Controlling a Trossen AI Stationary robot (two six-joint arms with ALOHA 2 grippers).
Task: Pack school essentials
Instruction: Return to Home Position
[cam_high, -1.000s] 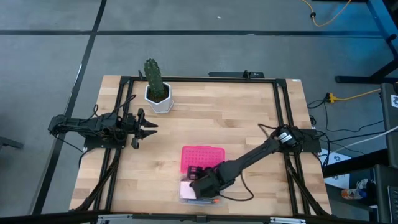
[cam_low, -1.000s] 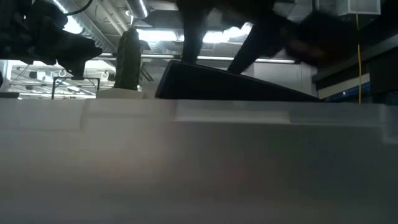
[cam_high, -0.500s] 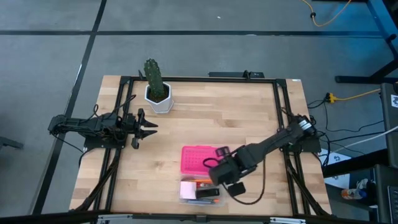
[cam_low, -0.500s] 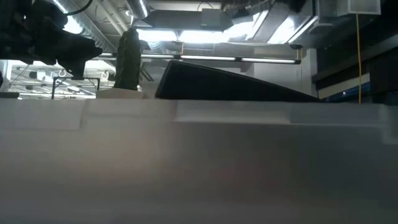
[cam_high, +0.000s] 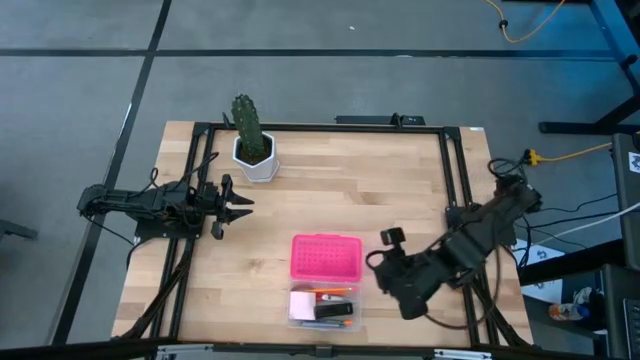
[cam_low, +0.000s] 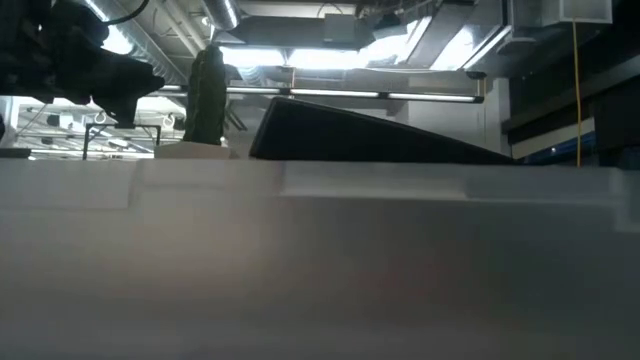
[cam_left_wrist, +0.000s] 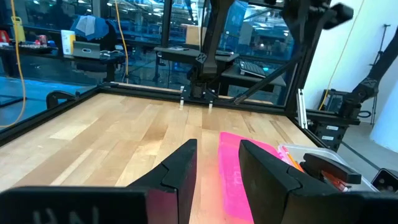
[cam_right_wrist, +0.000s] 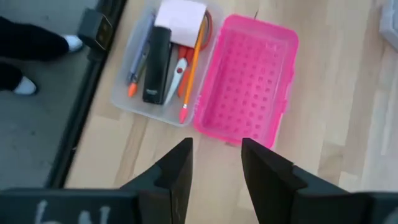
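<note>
The clear plastic box (cam_right_wrist: 163, 62) lies near the table's near edge (cam_high: 322, 305). In it are the pale pink notepad (cam_right_wrist: 181, 14), the black oblong block (cam_right_wrist: 157, 65), the orange pencil (cam_right_wrist: 194, 68), the red-handled scissors (cam_right_wrist: 178, 73) and a grey pen (cam_right_wrist: 139, 56). Its dotted pink lid (cam_right_wrist: 245, 81) lies open, flat on the wood on the box's far side (cam_high: 325, 257). My right gripper (cam_right_wrist: 214, 165) is open and hovers right of the box (cam_high: 388, 262), touching nothing. My left gripper (cam_left_wrist: 217, 168) is open and waits at the table's left (cam_high: 240, 205).
A green cactus in a white pot (cam_high: 252, 145) stands at the far left of the table. Black frame rails (cam_high: 455, 190) run along the table's sides. Bare wood lies between the two arms. In the low view a blurred pale surface close in front fills the lower picture.
My right gripper has drawn back from over the clear box toward the table's right edge and has risen. The stationery lies uncovered in the box. The left arm has kept still.
</note>
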